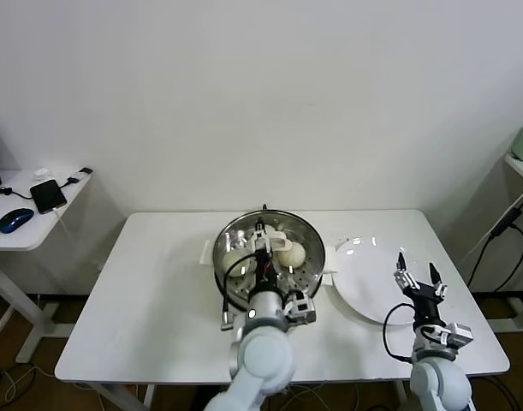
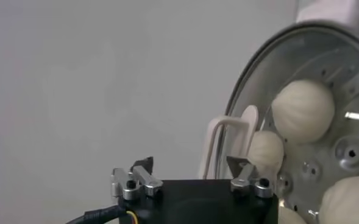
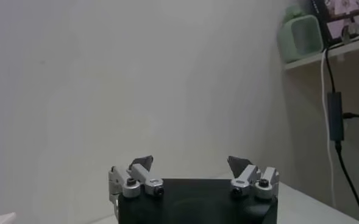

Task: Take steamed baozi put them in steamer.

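The steamer point(image 1: 306, 231) is a shiny steel pot on a white base at the middle of the table. Cream-white steamed baozi lie on its perforated tray, on the left point(image 1: 234, 259) and on the right point(image 1: 292, 253). My left gripper point(image 1: 263, 238) hovers over the pot between them, open and holding nothing. In the left wrist view the left gripper point(image 2: 190, 164) has its jaws wide apart, and four baozi point(image 2: 303, 111) point(image 2: 266, 152) point(image 2: 350, 201) rest inside the steamer point(image 2: 270, 55). My right gripper point(image 1: 418, 276) point(image 3: 190, 161) stands open over the right edge of the white plate.
A flat white plate point(image 1: 364, 274) lies right of the steamer. A white handle point(image 2: 228, 137) sticks out from the steamer's side. A side desk with a phone point(image 1: 48, 195) and a mouse point(image 1: 14, 219) stands at far left. A green appliance point(image 3: 301, 36) sits on a shelf at right.
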`<state>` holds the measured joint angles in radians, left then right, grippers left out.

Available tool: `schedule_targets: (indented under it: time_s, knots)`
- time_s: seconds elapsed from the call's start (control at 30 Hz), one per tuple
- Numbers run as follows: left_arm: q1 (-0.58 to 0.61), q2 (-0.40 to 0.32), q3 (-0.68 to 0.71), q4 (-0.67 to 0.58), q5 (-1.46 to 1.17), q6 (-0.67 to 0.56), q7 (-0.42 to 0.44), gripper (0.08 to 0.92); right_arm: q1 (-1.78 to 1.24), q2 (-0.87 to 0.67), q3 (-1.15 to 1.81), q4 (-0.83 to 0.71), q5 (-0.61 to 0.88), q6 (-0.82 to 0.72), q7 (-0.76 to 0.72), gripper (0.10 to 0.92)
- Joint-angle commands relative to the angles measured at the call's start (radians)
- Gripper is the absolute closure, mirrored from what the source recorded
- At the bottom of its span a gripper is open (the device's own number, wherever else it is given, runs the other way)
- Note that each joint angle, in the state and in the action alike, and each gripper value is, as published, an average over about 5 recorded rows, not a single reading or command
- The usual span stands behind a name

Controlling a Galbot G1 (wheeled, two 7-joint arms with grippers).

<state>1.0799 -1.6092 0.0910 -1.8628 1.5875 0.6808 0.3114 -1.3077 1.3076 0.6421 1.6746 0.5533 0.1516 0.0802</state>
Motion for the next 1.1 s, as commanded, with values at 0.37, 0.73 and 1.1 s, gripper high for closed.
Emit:
schedule_targets:
  time_s: [0.37,0.73,1.1]
  knots:
    - [0.183,0.044,-0.148,-0.260,-0.080,-0.102,-0.078,0.177,-0.038,0.007,-0.008,0.033,-0.013,-0.006,-0.055,0.203]
    - [0.275,0.098,-0.630,-0.270,-0.973,-0.445,-0.298,0.177,-0.149,0.029,-0.010,0.125,-0.042,0.010,-0.274,0.202]
    - [0.538,0.062,-0.788,-0.151,-1.584,-0.750,-0.270,0.177,-0.253,0.072,-0.038,0.171,-0.168,-0.033,-0.242,0.203]
